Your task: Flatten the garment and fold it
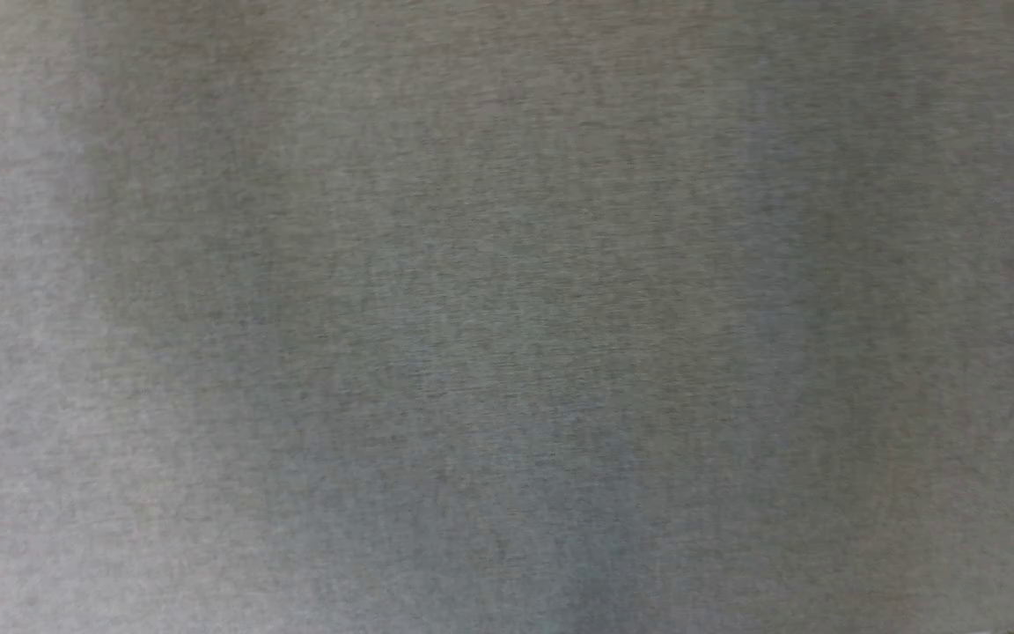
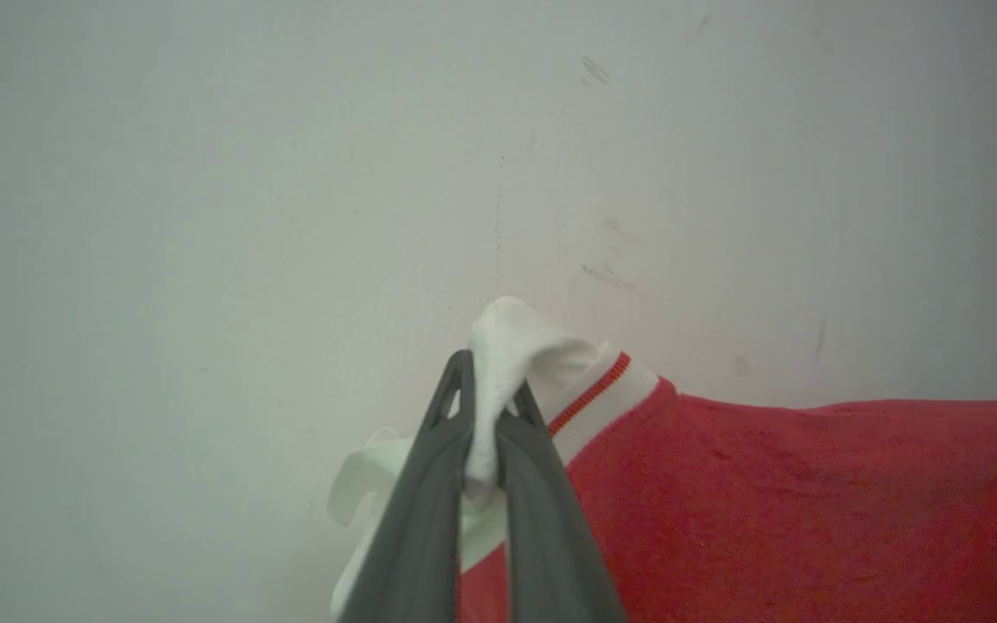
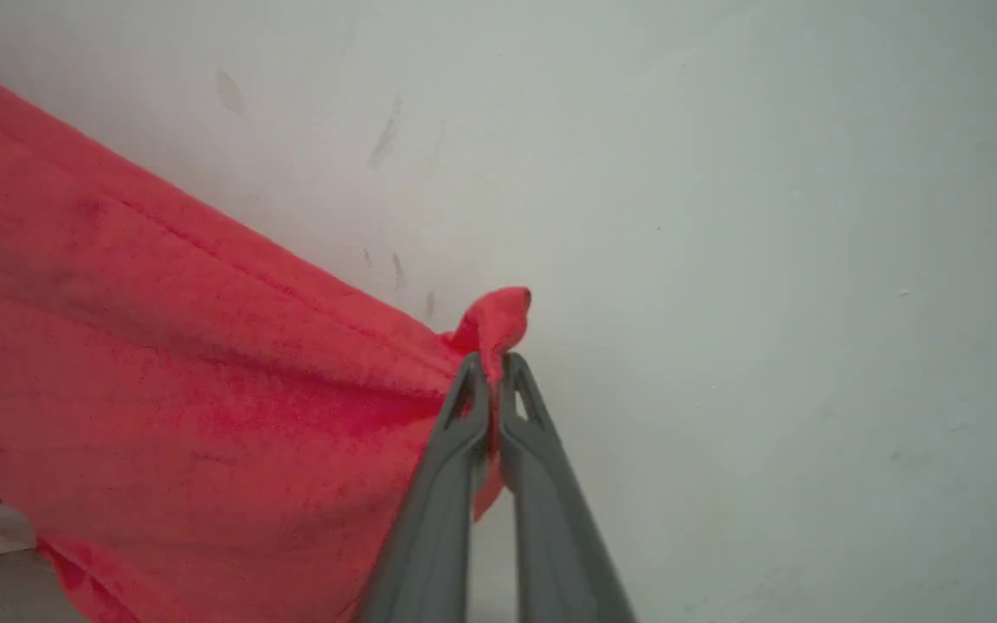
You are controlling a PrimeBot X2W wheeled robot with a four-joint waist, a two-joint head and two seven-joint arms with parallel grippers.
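The left tool is clamped tight on a bunched white sleeve of the garment, and the right tool is pinched closed on a red corner. The cloth runs fairly taut between them, probably to spread it wide before it is laid flat. Behind it is a pale scuffed surface; I cannot tell whether it is counter or wall. Most of the shirt runs out of frame, and the head view gives a blurred grey field.

Unclear place: scuffed white surface
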